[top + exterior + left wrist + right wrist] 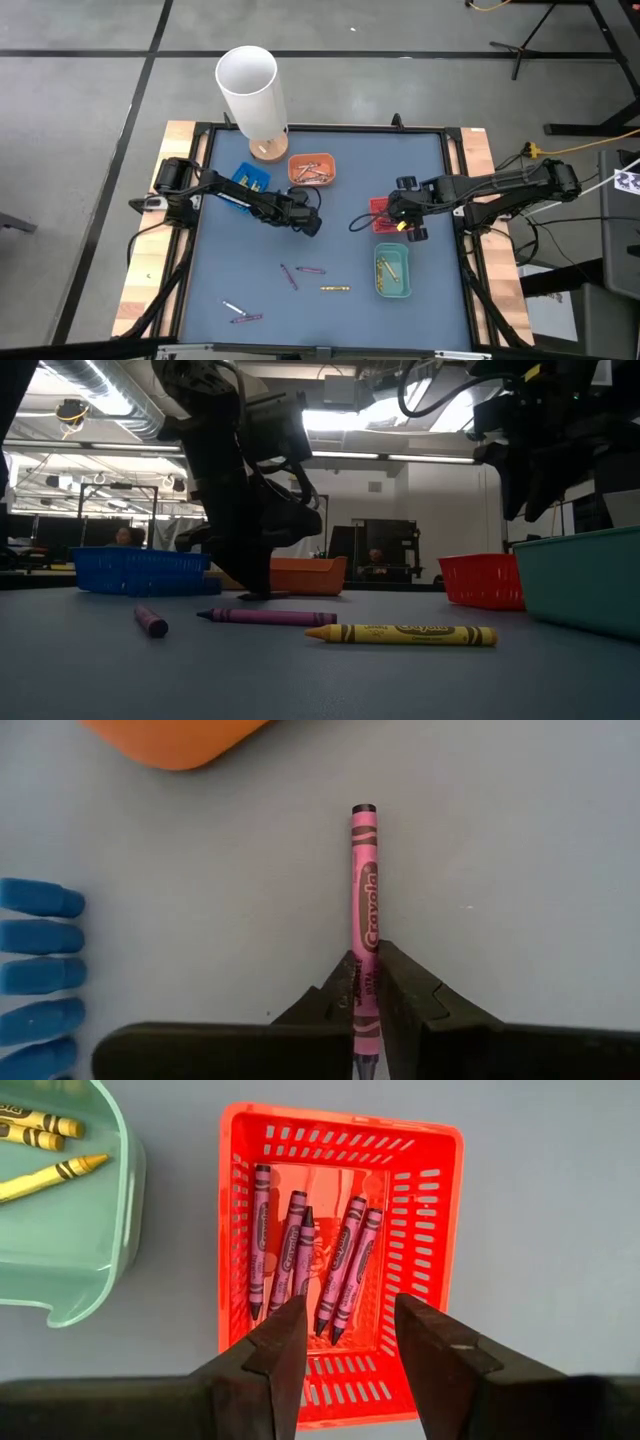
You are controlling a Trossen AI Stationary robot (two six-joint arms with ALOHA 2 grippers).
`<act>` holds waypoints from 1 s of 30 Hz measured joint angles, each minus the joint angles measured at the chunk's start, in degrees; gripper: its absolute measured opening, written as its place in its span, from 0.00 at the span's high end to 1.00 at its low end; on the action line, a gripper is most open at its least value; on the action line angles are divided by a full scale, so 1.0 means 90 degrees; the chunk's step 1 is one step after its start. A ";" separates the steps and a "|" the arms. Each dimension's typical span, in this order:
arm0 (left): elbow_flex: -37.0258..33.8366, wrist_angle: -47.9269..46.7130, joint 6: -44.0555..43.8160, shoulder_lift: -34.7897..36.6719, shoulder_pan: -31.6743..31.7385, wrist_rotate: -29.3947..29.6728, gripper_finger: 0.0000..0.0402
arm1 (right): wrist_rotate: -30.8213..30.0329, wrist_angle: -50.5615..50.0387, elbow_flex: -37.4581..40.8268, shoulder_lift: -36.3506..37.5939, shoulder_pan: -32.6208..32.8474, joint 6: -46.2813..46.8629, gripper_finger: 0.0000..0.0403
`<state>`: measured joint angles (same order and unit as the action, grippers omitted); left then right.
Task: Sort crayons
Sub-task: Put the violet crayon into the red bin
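Note:
My left gripper is down at the mat near its middle, shut on a magenta crayon. My right gripper hangs open and empty above the red tray, where several magenta crayons lie. The green tray holds yellow crayons. Loose crayons lie flat on the mat toward the near side: two purple, one yellow, one white and another purple. The orange tray also holds crayons. My left gripper pinches the magenta crayon between its two fingers, on the wrapped shaft close to its pointed end. The fingers come from above, pointing down, as the low view shows. The rest of the crayon reaches out past the fingertips, low at the mat.
A white tube stands upright at the mat's far edge. A blue tray sits at the far left under my left arm. A raised frame bounds the mat. Bare mat lies between the trays and the loose crayons.

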<state>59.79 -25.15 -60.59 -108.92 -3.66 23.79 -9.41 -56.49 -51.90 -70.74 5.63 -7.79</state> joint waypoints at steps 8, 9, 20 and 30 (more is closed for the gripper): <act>0.0312 0.0267 0.0574 -0.0046 -0.0117 -0.0155 0.97 | -0.0002 0.0031 0.0000 0.0000 -0.0002 -0.0001 0.62; 0.0396 0.0333 0.0648 -0.0052 -0.0152 -0.0270 0.97 | -0.0002 0.0062 0.0000 0.0000 0.0000 0.0000 0.62; 0.0984 0.1188 0.1289 -0.0030 -0.0397 -0.0324 0.97 | -0.0001 0.0270 0.0002 0.0000 0.0000 0.0008 0.62; 0.0993 0.3473 0.2019 -0.0081 -0.0447 0.0270 0.97 | -0.0002 -0.0160 0.0002 0.0268 -0.0001 0.0007 0.62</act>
<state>68.73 6.11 -42.42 -109.65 -7.68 26.22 -9.43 -57.93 -51.88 -68.33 5.61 -7.73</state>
